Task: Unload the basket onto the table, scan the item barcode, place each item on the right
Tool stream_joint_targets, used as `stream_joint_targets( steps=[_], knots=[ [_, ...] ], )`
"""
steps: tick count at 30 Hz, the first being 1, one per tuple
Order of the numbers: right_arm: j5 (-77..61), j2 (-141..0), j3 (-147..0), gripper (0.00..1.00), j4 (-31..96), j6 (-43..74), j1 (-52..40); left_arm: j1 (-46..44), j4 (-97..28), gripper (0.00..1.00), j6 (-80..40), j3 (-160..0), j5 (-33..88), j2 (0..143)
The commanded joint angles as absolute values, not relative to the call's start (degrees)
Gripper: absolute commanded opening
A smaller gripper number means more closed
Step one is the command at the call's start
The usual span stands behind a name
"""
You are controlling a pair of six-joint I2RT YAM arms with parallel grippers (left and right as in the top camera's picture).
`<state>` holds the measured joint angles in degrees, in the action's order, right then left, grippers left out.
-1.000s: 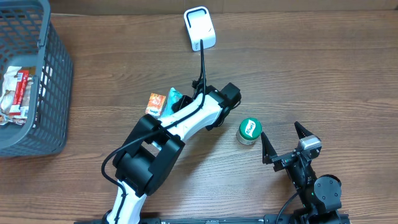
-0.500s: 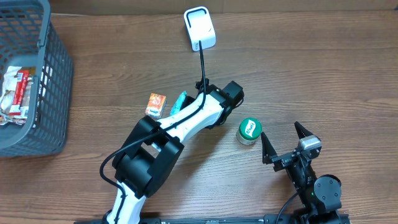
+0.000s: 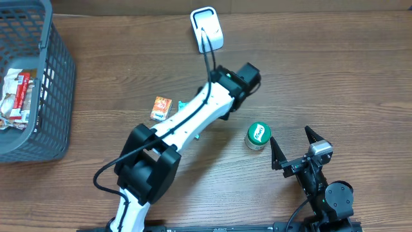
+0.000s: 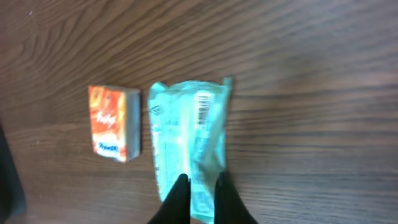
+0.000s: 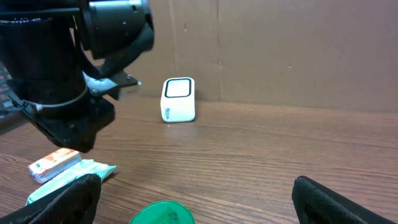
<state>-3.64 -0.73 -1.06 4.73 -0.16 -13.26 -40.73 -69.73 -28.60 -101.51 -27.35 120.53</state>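
Currently, the left gripper (image 4: 200, 185) is closed above the teal packet (image 4: 189, 134) at the centre of the left wrist frame, barcode face up. You have the orange box (image 4: 114, 122) just beside the packet's left edge and bare table (image 4: 311, 124) to its right. The white scanner (image 3: 206, 28) sits top centre overhead. The right gripper (image 3: 290, 136) stands spread wide at lower right, near the green-lidded jar (image 3: 258, 135).

The left gripper (image 4: 202, 186) has shut above the teal packet (image 4: 189, 137). Its arm (image 3: 206, 109) has stretched toward the scanner (image 3: 206, 27).
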Motion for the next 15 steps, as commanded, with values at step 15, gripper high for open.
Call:
stream_joint_targets(
  steps=[15],
  knots=[
    [-3.70, -0.19, -0.45, 1.00, 4.47, -0.03, -13.41, -29.98, -63.66, 0.04, -24.23, -91.74, -1.96, 119.72]
  ],
)
